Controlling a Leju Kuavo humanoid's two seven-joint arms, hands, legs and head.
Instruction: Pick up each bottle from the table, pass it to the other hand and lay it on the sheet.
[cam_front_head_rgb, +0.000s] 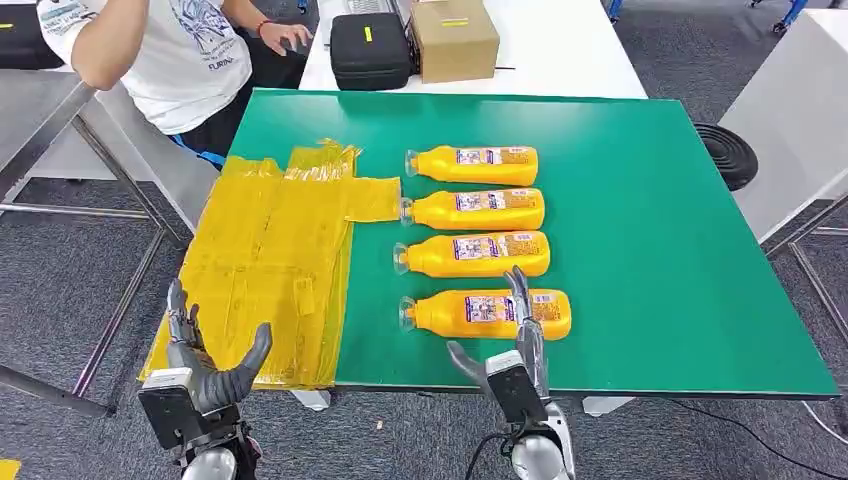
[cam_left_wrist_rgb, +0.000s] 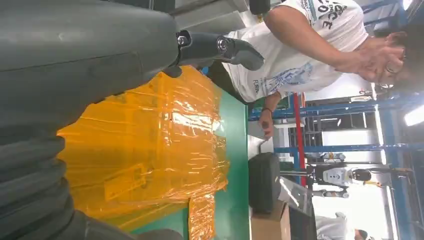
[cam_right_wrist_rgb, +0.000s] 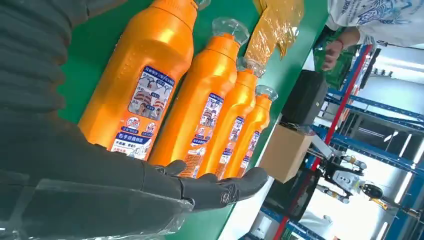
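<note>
Bottles (cam_front_head_rgb: 487, 313): four in a row on bench (cam_front_head_rgb: 650, 250), none on sheet (cam_front_head_rgb: 270, 270). Right robot hand (cam_front_head_rgb: 520, 345) spread over nearest, lined up to grab; left robot hand (cam_front_head_rgb: 205, 365) spread, empty, ready for handoff.

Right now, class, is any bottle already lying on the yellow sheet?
No: all four bottles lie in a row on the green table, beside the yellow sheet, which has nothing on it.

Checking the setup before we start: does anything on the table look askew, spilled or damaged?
No spill or damage shows. The four orange plastic bottles lie in a tidy row on the green table. The one oddity: the crinkled yellow plastic sheet hangs over the table's left edge, wrinkled.
</note>
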